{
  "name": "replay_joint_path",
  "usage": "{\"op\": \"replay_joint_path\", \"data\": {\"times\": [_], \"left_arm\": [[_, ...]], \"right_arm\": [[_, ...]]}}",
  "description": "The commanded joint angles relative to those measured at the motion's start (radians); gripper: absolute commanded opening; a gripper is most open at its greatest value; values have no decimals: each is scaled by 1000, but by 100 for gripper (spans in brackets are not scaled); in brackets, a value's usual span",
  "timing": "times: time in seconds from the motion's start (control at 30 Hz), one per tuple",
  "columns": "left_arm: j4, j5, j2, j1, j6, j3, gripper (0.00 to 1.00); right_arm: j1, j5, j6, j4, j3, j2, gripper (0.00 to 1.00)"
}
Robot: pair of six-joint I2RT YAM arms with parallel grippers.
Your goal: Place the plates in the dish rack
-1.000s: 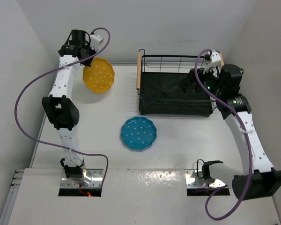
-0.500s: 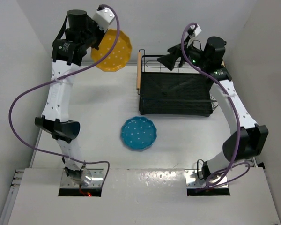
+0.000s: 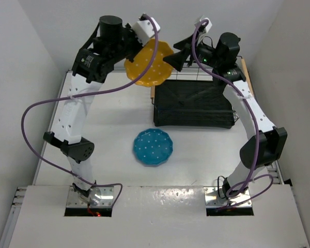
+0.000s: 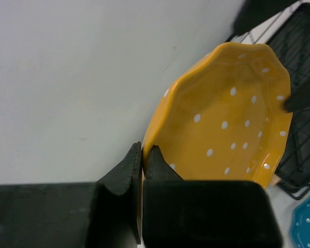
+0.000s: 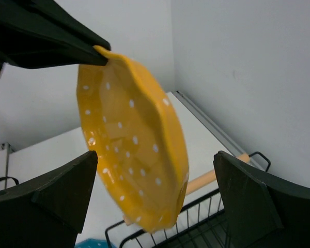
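Top view first. My left tool (image 3: 134, 51) is clamped on the rim of the yellow plate (image 3: 150, 64). The plate hangs tilted in the air over the far edge of the worktop (image 3: 108, 129), just off the far-left corner of the dish rack (image 3: 194, 123). My right tool (image 3: 174, 54) is up there too, spread wide and holding nothing, right beside the plate's other edge. It looks like a handover in the making, though that is only my read. The teal plate (image 3: 153, 147) lies flat near the middle of the worktop, just in front of the rack's near-left corner, with neither tool near it.

Left wrist view: both fingers are pinched tight on the scalloped rim of the yellow plate (image 4: 227, 119), its dotted face towards the camera. The rack's wires show beyond it on the right.

Right wrist view: my two fingers stand far apart, one low at each side. The yellow plate (image 5: 134, 144) is tilted on edge in the gap ahead of them, and I see no contact. The left tool (image 5: 93, 51) bites its top rim. Below it run the rack's wire rim and a wooden handle (image 5: 209, 181).

The score so far: no plate in the rack that I can see, so both are left to load. The yellow one is airborne and closest to going in, and the teal one waits on the worktop.

The worktop is plain matte white. Bare white walls (image 3: 36, 46) box it in on the left, far and right edges.
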Motion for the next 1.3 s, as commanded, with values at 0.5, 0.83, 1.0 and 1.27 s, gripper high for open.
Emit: {"op": "replay_joint_path", "data": {"times": [0.5, 0.83, 1.0, 1.27], "left_arm": [[156, 101, -7, -90, 13, 47, 0], [186, 110, 25, -139, 13, 47, 0], [186, 110, 34, -151, 23, 47, 0], [186, 139, 62, -194, 54, 27, 0]], "right_arm": [[-77, -212, -97, -71, -1, -17, 29], [-90, -366, -8, 31, 3, 0, 35], [-105, -405, -74, -90, 28, 10, 49], [-102, -236, -565, -678, 169, 0, 37]]}}
